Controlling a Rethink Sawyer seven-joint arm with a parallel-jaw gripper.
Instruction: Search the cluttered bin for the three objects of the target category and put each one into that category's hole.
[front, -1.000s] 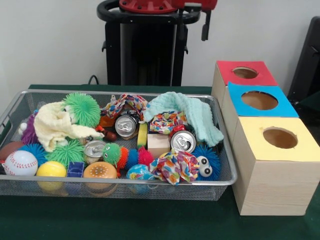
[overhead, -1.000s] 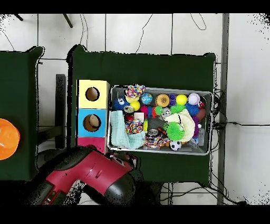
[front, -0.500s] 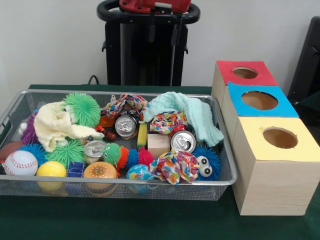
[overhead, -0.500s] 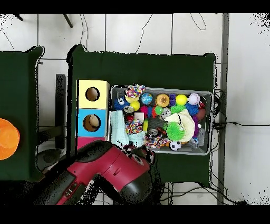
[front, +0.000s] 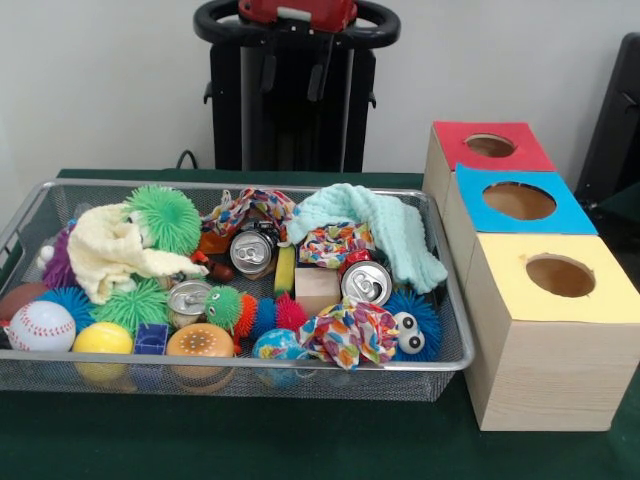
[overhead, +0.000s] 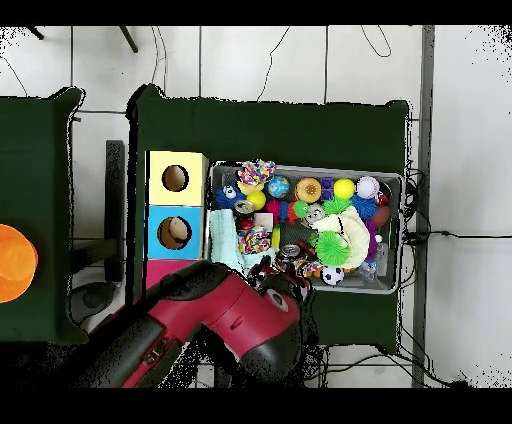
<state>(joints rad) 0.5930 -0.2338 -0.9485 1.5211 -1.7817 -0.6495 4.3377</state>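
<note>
The silver wire-mesh bin (front: 250, 365) takes up the table's left and middle and is full of mixed toys, cloths and cans. The red-topped box's round hole (front: 490, 145) is at the far right, behind the blue and yellow boxes. My gripper (front: 293, 75) hangs high above the bin's far edge, in front of the pedestal. It is open and empty, with its fingers (front: 268, 72) apart. In the overhead view the red arm (overhead: 220, 330) covers most of the red box (overhead: 160, 268), its hole, and the bin's corner nearest the base.
In the bin are three drink cans (front: 251, 252) (front: 366, 283) (front: 188, 298), a mint cloth (front: 385, 235), a pale yellow cloth (front: 110, 250), spiky balls (front: 165, 218), a baseball (front: 40, 325) and patterned cloths (front: 350, 335). The blue-topped box (front: 520, 200) and yellow-topped box (front: 560, 275) stand right of the bin.
The arm has swung from over the red box toward the bin. In the front view the gripper moved left. The bin's contents have not moved.
</note>
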